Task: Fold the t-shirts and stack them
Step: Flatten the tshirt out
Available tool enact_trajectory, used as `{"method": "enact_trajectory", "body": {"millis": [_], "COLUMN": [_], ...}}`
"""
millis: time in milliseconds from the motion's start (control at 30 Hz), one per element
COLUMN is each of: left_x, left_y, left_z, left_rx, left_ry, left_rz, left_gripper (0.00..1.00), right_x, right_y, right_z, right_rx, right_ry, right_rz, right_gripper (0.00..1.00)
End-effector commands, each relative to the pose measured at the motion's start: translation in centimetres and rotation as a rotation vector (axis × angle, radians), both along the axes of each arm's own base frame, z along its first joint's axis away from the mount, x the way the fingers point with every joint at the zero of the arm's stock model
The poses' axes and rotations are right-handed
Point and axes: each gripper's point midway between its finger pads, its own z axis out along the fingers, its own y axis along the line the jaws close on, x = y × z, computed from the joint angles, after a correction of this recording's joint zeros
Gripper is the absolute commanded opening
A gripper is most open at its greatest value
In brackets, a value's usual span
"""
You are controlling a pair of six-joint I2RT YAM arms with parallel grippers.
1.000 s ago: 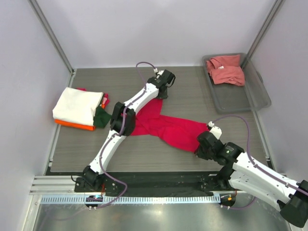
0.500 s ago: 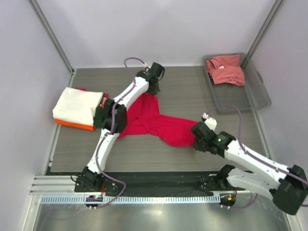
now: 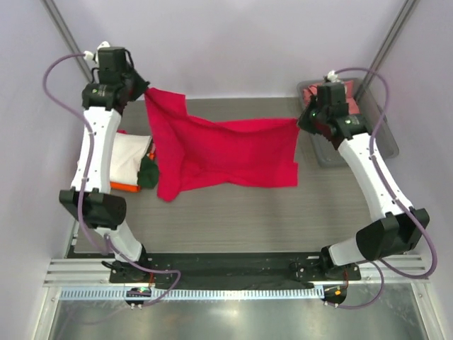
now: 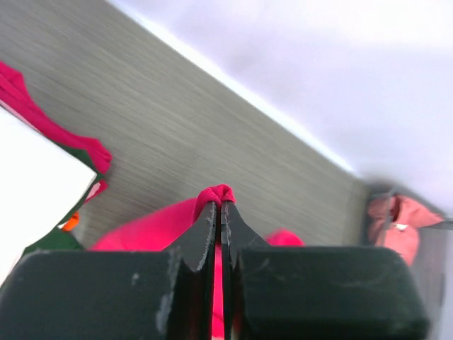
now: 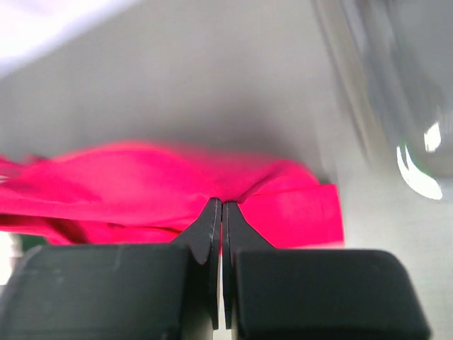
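Observation:
The crimson t-shirt (image 3: 226, 152) hangs spread in the air between both grippers, its lower edge near the table. My left gripper (image 3: 145, 92) is raised at the far left and shut on one top corner; the cloth (image 4: 216, 193) bulges out past the tips of my left gripper (image 4: 219, 205). My right gripper (image 3: 301, 122) is raised at the far right and shut on the other corner; the crimson shirt (image 5: 141, 191) shows beyond my right gripper (image 5: 221, 205). A stack with the cream-white shirt (image 3: 113, 156) on top, orange (image 3: 106, 184) and dark green (image 3: 148, 172) below, lies at the left. The salmon-pink shirt (image 3: 333, 103) lies crumpled in the tray.
The grey plastic tray (image 3: 368, 142) stands at the far right by the right arm. The booth's walls and metal posts close the table at the back and sides. The stack also shows at the left of the left wrist view (image 4: 35, 177).
Both grippers have lifted the crimson shirt off the table and swung apart, left arm to the far left, right arm up and toward the back, stretching the shirt out between them.

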Motion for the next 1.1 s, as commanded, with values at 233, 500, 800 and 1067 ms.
{"method": "enact_trajectory", "body": {"millis": [233,500,800,1067], "left_x": [-15.8,-31.5,-34.4,-20.2], "left_y": [0.9,3.3,2.9,-0.3], "left_z": [18.2,26.4,27.7,17.3], "left_rx": [-0.045,-0.063,-0.091,-0.119], "left_ry": [-0.447,-0.768,-0.816,-0.515], "left_rz": [-0.048,0.0,-0.03,-0.115], "left_gripper": [0.0,0.0,0.0,0.0], "right_x": [-9.1,-22.6,-27.7,-15.9], "right_y": [0.1,-2.6,-6.1,-4.8], "right_z": [23.2,33.4,37.3,24.4], "right_rx": [0.089,0.138,0.126,0.041], "right_ry": [-0.577,-0.945,-1.071,-0.682], "right_rz": [0.188,0.215,0.084,0.009], "right_gripper": [0.01,0.01,0.01,0.01]}}
